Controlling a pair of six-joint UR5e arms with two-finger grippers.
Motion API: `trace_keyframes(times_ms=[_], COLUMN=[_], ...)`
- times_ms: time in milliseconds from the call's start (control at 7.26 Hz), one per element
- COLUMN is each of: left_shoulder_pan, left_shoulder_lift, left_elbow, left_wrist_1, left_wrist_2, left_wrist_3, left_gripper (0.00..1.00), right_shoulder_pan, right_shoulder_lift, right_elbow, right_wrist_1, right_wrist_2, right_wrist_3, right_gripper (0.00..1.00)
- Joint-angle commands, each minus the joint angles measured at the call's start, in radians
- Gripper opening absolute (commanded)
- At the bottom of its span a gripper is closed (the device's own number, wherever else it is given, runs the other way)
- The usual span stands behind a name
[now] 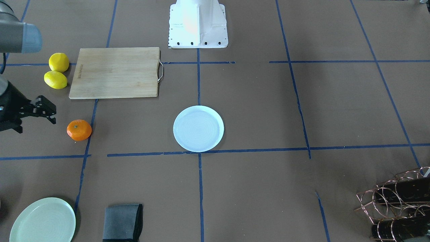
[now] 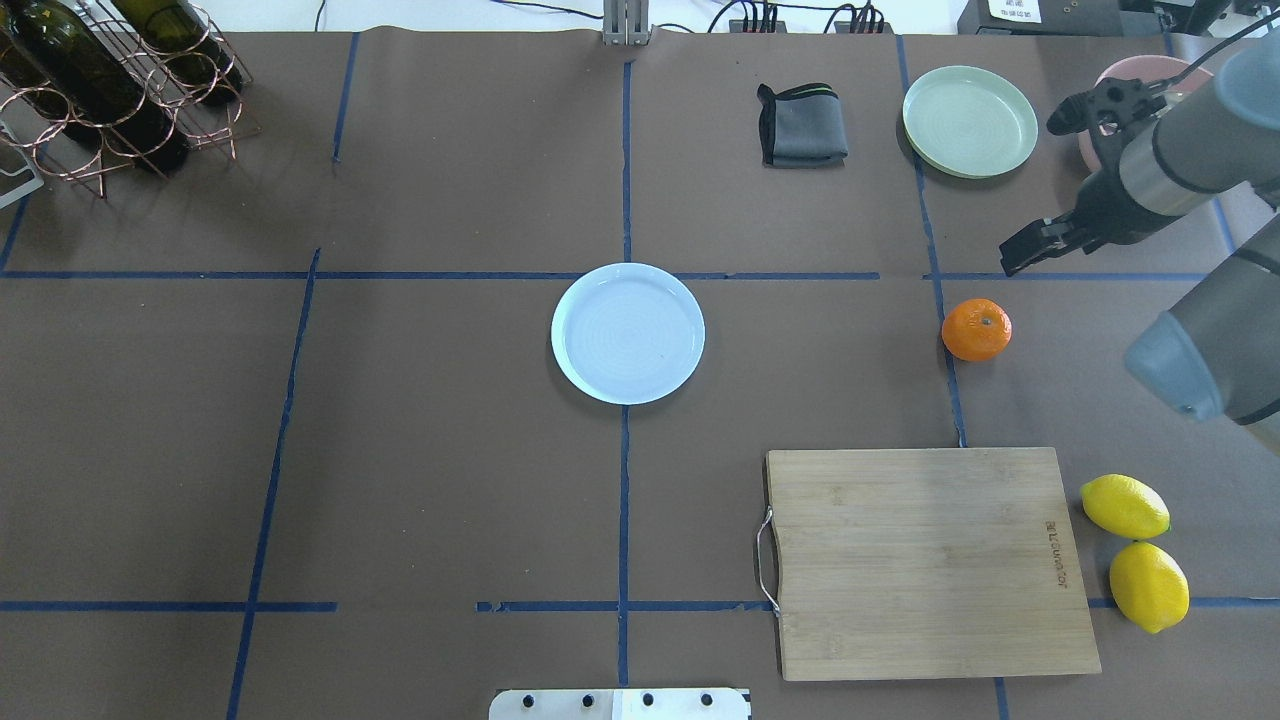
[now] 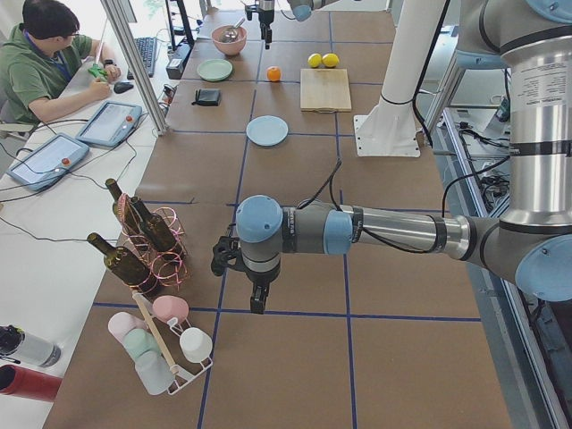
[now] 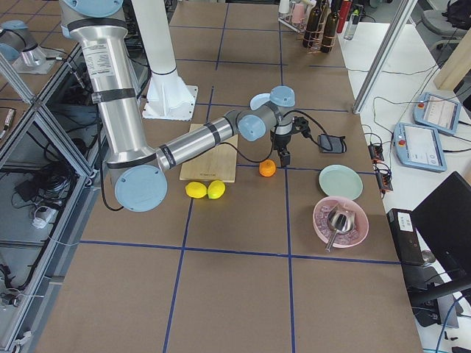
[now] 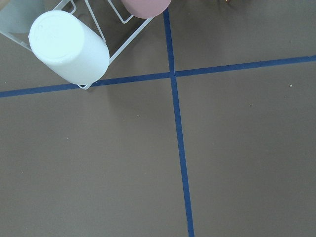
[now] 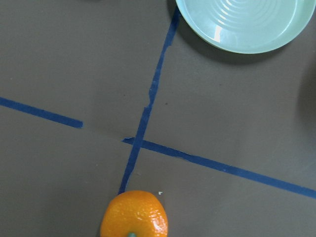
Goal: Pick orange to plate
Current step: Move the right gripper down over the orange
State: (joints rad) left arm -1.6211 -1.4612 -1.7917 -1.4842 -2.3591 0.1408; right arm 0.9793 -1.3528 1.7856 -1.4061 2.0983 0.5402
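The orange lies on the brown table on a blue tape line, also seen in the overhead view and at the bottom edge of the right wrist view. The pale bluish-white plate sits bare at the table's middle, well apart from the orange. My right gripper hovers open just beyond the orange, on the side away from the plate, holding nothing. My left gripper hangs over the far end of the table near the bottle rack; I cannot tell whether it is open or shut.
Two lemons lie beside a wooden cutting board. A pale green plate, a folded grey cloth and a pink bowl sit near the right arm. A wine rack and a cup rack stand at the left end.
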Motion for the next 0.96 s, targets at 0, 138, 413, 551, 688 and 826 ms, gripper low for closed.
trace_keyframes(times_ms=[0,138,413,551,688,826], left_shoulder_pan=[0.0,0.0,0.0,0.0,0.0,0.0], left_shoulder_lift=[-0.001,-0.001,-0.001,-0.001,-0.001,0.001], left_elbow=[-0.006,-0.008,-0.008,-0.008,-0.009,-0.009], left_wrist_1=[-0.002,-0.001,-0.002,-0.001,-0.002,-0.002], left_wrist_2=[0.0,0.0,0.0,0.0,0.0,0.0], left_wrist_3=[0.0,0.002,0.0,0.002,0.002,0.002], left_gripper=[1.0,1.0,1.0,1.0,1.0,1.0], right_shoulder_pan=[-0.101,-0.132,-0.159,-0.16,-0.168,-0.175], right_shoulder_lift=[0.003,0.0,-0.014,-0.014,-0.015,-0.015], right_elbow=[-0.061,-0.075,-0.086,-0.094,-0.106,-0.118], right_wrist_1=[0.131,0.153,0.153,0.153,0.153,0.153], right_wrist_2=[-0.099,-0.116,-0.15,-0.15,-0.152,-0.17], right_wrist_3=[0.121,0.153,0.153,0.153,0.153,0.153], right_gripper=[1.0,1.0,1.0,1.0,1.0,1.0])
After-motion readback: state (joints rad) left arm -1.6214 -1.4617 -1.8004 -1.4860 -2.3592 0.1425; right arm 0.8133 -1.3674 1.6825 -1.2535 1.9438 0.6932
